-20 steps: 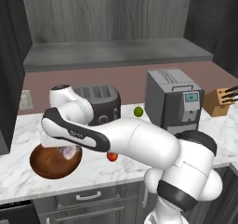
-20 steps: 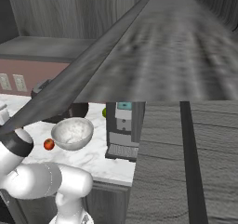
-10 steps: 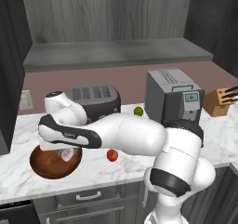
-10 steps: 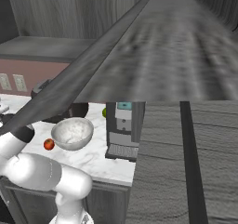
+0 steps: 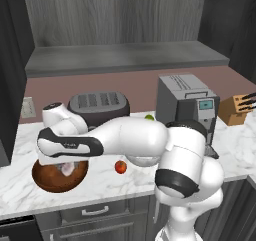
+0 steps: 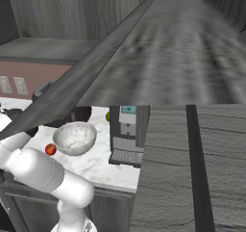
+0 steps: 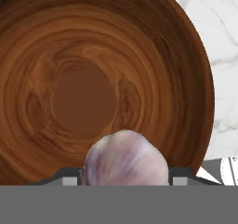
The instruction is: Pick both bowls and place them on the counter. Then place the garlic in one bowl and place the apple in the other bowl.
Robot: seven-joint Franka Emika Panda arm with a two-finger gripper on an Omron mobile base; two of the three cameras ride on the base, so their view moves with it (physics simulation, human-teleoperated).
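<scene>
The small whitish-pink garlic bulb (image 7: pixel 125 158) is gripped between the closed jaws of the two-finger gripper (image 5: pixel 66 169), directly over the glossy reddish-brown wooden bowl (image 5: pixel 57 175). That bowl is seen resting on the white, grey-veined marble counter (image 5: pixel 20 192). The white, grey-marbled bowl (image 6: pixel 74 138) is set on the same counter near the coffee machine (image 6: pixel 128 135), with the small red-orange apple (image 6: pixel 50 149) just beside it.

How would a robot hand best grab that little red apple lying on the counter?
Probably from straight above, fingers closing across the widest part of the apple. It is small and round and lies in the open on the counter, between the wooden bowl and the white bowl.
</scene>
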